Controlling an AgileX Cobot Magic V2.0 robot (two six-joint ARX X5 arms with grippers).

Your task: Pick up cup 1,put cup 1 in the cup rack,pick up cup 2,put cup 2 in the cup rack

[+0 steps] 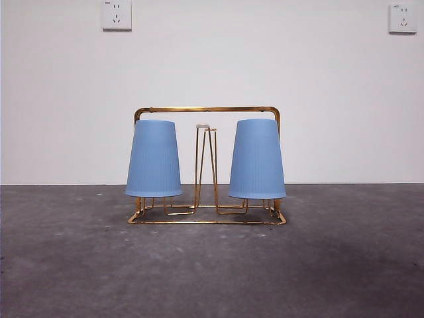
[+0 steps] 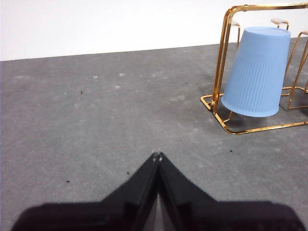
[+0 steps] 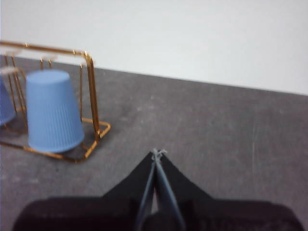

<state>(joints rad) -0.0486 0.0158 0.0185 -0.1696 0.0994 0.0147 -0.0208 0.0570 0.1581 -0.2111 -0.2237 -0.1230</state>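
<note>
The gold wire cup rack [image 1: 207,110] stands mid-table in the front view. Two ribbed blue cups hang upside down on its prongs: one on the left [image 1: 154,159], one on the right [image 1: 257,159]. A bare white-tipped prong [image 1: 204,127] rises between them. My left gripper [image 2: 157,156] is shut and empty, low over the table, well clear of the rack [image 2: 220,72] and its near cup [image 2: 256,71]. My right gripper [image 3: 158,153] is shut too, holding nothing, off to the other side of the rack [image 3: 92,91] and the cup [image 3: 52,111] nearest it. Neither arm shows in the front view.
Grey, speckled tabletop [image 1: 212,271] runs around the rack on all sides. A white wall stands behind, with two sockets [image 1: 116,14] [image 1: 403,18] high up.
</note>
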